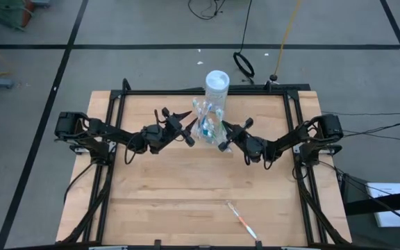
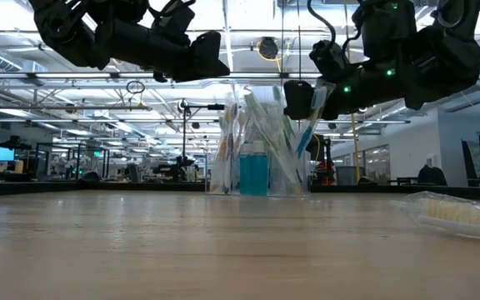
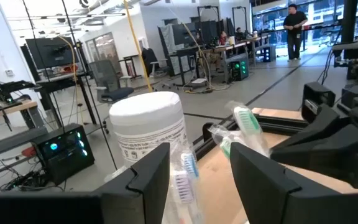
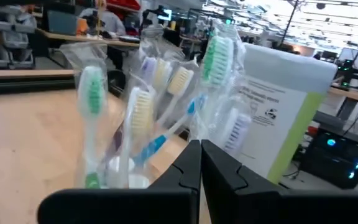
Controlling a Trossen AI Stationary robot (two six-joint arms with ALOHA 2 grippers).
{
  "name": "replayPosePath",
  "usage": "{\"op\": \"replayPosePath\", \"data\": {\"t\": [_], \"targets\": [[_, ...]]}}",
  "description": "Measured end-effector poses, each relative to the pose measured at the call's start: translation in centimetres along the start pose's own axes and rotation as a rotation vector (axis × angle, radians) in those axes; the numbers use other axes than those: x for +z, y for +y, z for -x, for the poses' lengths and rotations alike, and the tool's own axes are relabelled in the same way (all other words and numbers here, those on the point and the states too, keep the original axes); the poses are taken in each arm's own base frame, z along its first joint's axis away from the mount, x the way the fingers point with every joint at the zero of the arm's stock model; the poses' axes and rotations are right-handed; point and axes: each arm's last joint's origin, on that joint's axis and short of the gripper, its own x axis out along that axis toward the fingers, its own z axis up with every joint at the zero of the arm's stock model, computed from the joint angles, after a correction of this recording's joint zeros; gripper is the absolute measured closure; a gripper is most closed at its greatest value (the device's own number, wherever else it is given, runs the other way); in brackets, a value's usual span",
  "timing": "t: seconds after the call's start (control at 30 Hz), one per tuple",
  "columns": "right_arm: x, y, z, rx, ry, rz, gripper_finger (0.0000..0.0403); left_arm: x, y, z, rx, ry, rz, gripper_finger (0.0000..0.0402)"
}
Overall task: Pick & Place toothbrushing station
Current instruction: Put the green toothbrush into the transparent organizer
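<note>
Toothbrushing station (image 1: 209, 125) stands upright at the table's far middle, between both grippers.

Wrapped toothbrushes (image 4: 142, 118) fill the clear holder, just in front of a white-capped container (image 1: 216, 85). Left gripper (image 1: 189, 128) hovers beside it, fingers spread apart. Right gripper (image 1: 225, 137) hangs at its other side, fingers pressed together on nothing. A loose toothbrush (image 1: 242, 220) lies near the wooden table's (image 1: 172, 194) front edge.

The wooden table (image 1: 186, 187) carries the toothbrushing station (image 1: 209, 125), a white-capped container (image 1: 217, 85) and seemingly a wrapped toothbrush (image 1: 242, 221)
</note>
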Motion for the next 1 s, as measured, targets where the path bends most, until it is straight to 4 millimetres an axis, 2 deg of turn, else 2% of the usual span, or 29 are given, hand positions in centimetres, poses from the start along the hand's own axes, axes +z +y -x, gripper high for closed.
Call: {"op": "replayPosePath", "data": {"t": [0.17, 0.73, 0.87, 1.0], "targets": [[-0.5, 0.3, 0.3, -0.005, 0.039, 0.042, 0.0403, 0.1, -0.3, 0.2, -0.012, -0.003, 0.001, 0.0227], [-1.6, 0.3, 0.4, 0.004, 0.118, -0.005, 0.0402, 0.1, -0.3, 0.2, -0.011, -0.003, 0.006, 0.0227], [-1.6, 0.3, 0.4, 0.005, 0.118, 0.004, 0.0385, 0.1, -0.3, 0.2, -0.011, -0.003, 0.006, 0.0227], [-1.6, 0.3, 0.4, 0.005, 0.118, 0.02, 0.0351, 0.1, -0.3, 0.2, -0.011, -0.003, 0.006, 0.0227]]}}
